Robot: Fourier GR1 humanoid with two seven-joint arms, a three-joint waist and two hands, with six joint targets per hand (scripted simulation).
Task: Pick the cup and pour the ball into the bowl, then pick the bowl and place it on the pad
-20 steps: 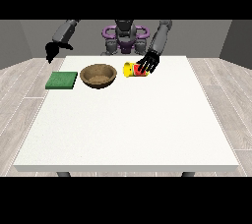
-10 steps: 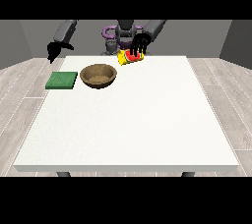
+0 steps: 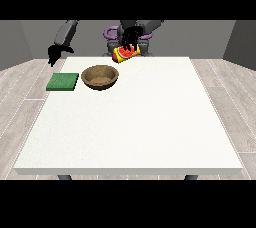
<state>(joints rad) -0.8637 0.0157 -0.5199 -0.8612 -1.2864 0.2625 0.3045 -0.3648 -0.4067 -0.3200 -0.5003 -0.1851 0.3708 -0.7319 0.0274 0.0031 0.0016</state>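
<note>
A yellow and red cup (image 3: pixel 125 54) hangs tilted in the air over the table's far edge, just right of and behind the bowl. The hand at the view's right (image 3: pixel 130 38) is shut on it from above. A brown wooden bowl (image 3: pixel 100 77) sits on the white table (image 3: pixel 135 122) at the far left. To its left lies a flat green pad (image 3: pixel 63 81). The hand at the view's left (image 3: pixel 54 54) hovers above the table's far left corner, beyond the pad, holding nothing. No ball shows.
The robot's torso (image 3: pixel 125 34) stands behind the far edge of the table. A grey plank floor surrounds the table on all sides.
The hand at the view's right has lifted the cup off the table and carried it left towards the bowl, tilting it. The other hand has barely moved.
</note>
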